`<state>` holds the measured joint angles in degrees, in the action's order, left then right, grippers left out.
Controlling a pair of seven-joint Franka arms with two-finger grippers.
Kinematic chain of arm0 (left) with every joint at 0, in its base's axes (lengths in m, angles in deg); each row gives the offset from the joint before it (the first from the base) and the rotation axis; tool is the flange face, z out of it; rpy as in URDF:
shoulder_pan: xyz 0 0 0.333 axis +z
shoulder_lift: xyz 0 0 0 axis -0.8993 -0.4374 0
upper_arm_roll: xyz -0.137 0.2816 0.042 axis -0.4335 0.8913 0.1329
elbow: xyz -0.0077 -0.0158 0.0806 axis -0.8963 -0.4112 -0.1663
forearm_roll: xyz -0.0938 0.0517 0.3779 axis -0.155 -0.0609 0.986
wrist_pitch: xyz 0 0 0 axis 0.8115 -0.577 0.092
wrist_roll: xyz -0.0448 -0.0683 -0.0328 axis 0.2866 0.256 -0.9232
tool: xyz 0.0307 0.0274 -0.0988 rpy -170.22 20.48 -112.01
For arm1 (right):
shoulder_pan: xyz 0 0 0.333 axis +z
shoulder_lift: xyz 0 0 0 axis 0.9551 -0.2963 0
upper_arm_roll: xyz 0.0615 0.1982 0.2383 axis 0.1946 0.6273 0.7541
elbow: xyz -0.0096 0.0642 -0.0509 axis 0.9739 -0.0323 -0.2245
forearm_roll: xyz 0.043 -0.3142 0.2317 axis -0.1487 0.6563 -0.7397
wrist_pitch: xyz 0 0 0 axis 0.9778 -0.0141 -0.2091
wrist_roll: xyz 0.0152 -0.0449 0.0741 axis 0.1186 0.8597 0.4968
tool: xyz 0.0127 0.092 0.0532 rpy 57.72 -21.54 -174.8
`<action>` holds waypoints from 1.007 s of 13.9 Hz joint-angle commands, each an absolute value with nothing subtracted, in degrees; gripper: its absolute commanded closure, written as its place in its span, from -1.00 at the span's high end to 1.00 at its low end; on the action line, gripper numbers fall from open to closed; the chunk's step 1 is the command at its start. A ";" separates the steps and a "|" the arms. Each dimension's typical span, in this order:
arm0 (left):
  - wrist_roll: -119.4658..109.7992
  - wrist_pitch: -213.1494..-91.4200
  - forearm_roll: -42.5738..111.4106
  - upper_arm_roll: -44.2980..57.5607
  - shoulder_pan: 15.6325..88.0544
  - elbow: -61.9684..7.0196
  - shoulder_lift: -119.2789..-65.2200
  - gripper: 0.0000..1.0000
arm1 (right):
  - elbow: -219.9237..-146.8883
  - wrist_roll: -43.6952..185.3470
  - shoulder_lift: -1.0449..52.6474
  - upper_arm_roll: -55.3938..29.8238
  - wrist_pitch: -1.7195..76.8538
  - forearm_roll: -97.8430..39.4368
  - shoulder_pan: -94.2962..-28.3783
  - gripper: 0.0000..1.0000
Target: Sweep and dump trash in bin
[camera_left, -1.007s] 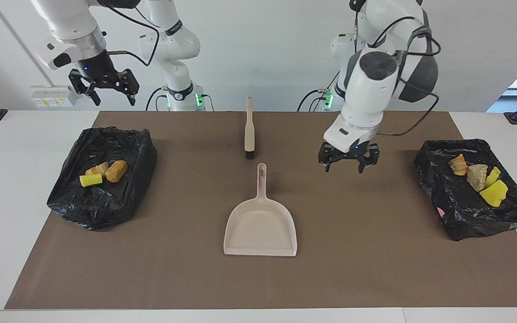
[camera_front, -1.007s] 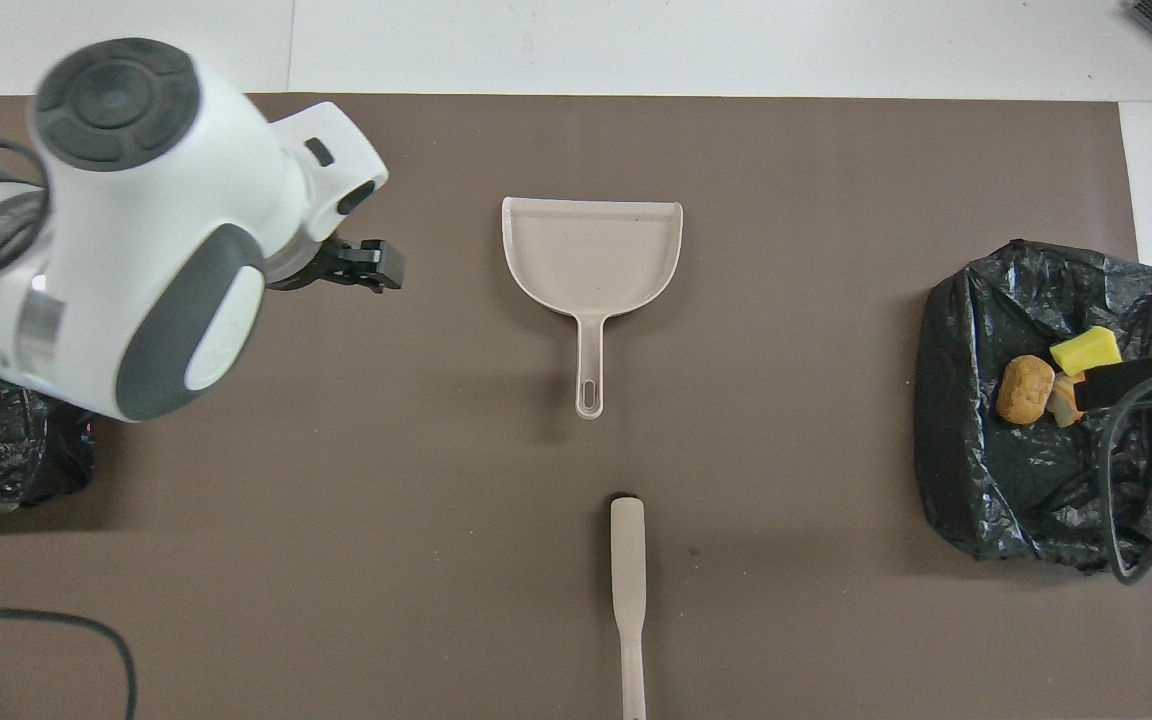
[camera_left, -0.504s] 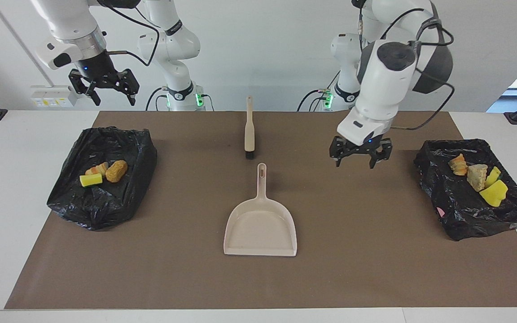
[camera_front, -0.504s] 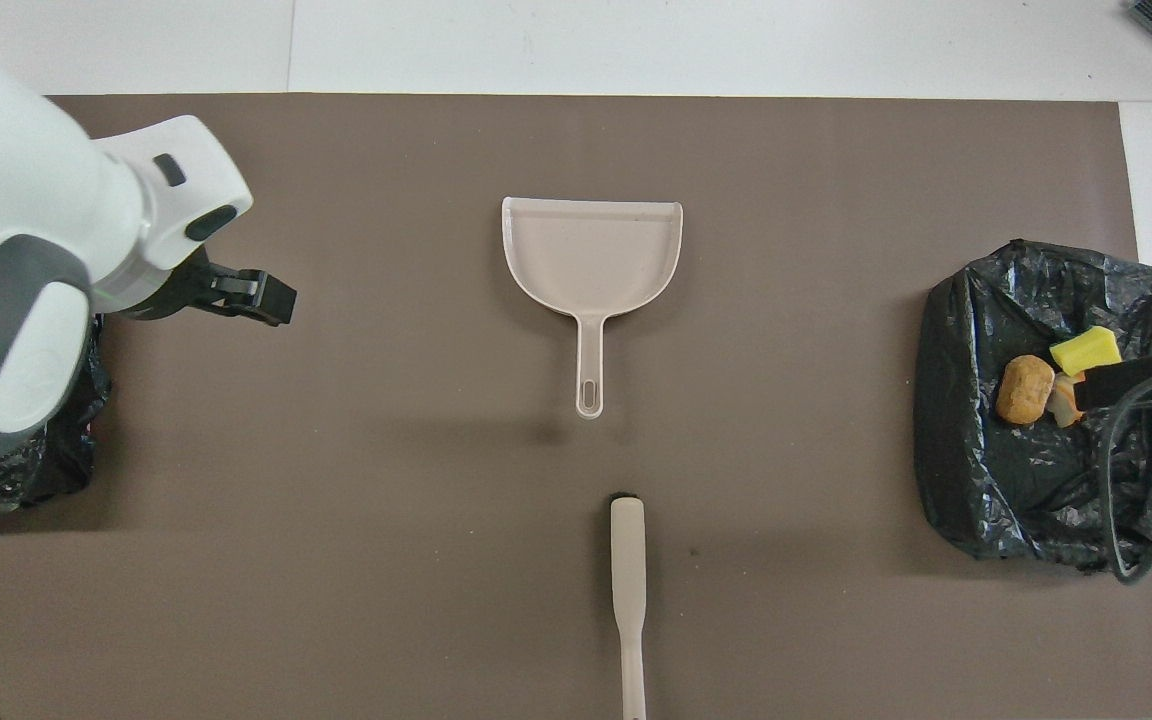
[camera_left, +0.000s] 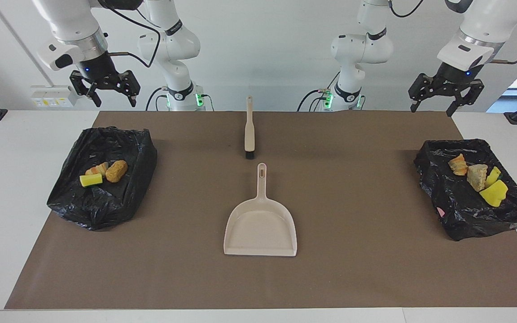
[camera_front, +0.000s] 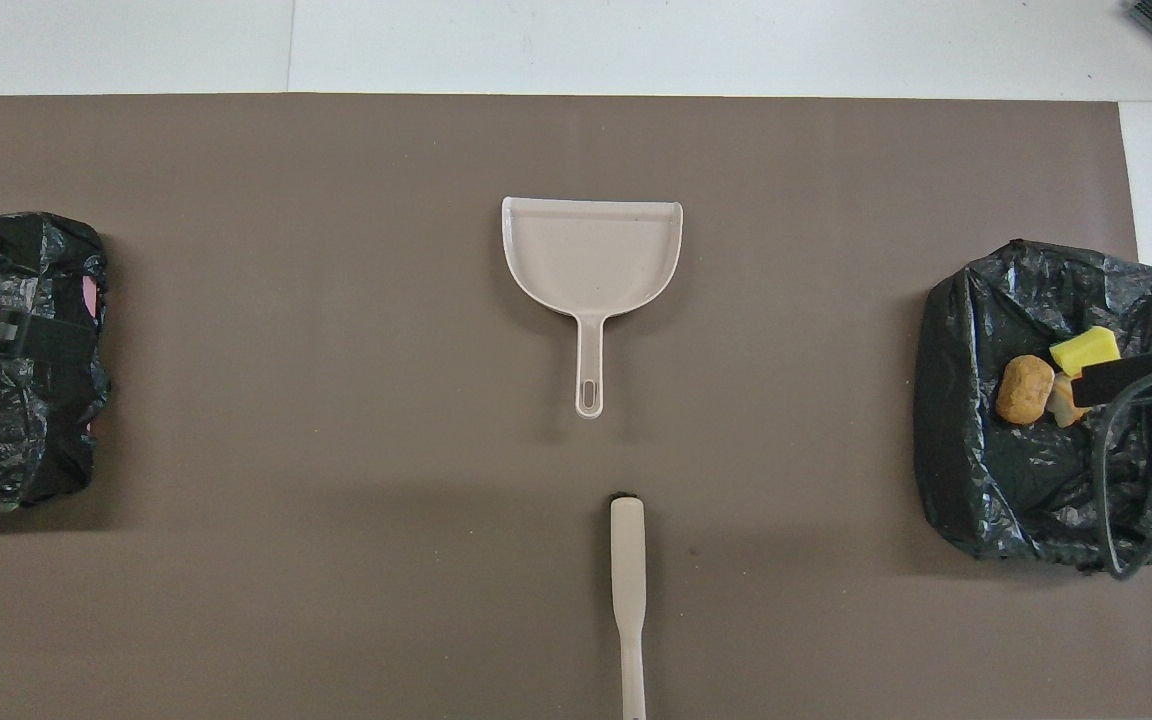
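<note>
**Trash in both bins; tools idle, both grippers raised and empty**

The dustpan (camera_left: pixel 260 231) lies flat at mid-mat, serving as reference. The brush (camera_left: pixel 249 130) lies just nearer to the robots than the dustpan's handle, apart from it.

The trash is split between two black-lined bins. One bin (camera_left: pixel 101 197) sits well apart from the dustpan toward the right arm's end of the table and holds three scraps (camera_left: pixel 103 172): one yellow, two tan. The other bin (camera_left: pixel 469 211) sits well apart toward the left arm's end and holds four scraps (camera_left: pixel 478 178): two yellow, two tan-brown.

The right gripper (camera_left: pixel 105 92) hangs in the air above the middle of its bin, fingers spread, holding nothing. The left gripper (camera_left: pixel 444 98) hangs likewise at its end, fingers spread, empty.
</note>
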<state>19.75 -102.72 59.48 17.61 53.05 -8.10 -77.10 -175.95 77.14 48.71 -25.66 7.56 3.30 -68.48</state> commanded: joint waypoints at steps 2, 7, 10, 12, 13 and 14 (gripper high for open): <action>20.37 -95.39 57.80 16.51 55.97 0.40 -81.03 1.00 | -177.74 77.24 50.11 -25.35 8.65 4.55 -68.81 1.00; 19.58 -93.79 57.62 14.59 57.64 2.80 -81.58 1.00 | -175.03 76.80 48.62 -25.26 6.65 4.12 -68.89 1.00; 19.84 -93.71 57.53 12.03 59.66 2.01 -81.05 1.00 | -171.32 77.07 45.81 -25.35 3.64 2.61 -69.42 1.00; 19.93 -93.71 57.80 12.12 59.67 1.40 -80.70 1.00 | -172.37 77.16 46.41 -25.78 7.23 2.00 -69.33 1.00; 19.93 -93.71 57.97 12.12 59.67 1.30 -80.61 1.00 | -172.38 77.15 46.42 -25.79 7.51 2.00 -69.42 1.00; 19.84 -93.71 57.97 12.12 59.67 1.04 -80.52 1.00 | -172.29 76.63 46.42 -25.87 6.99 2.09 -69.51 1.00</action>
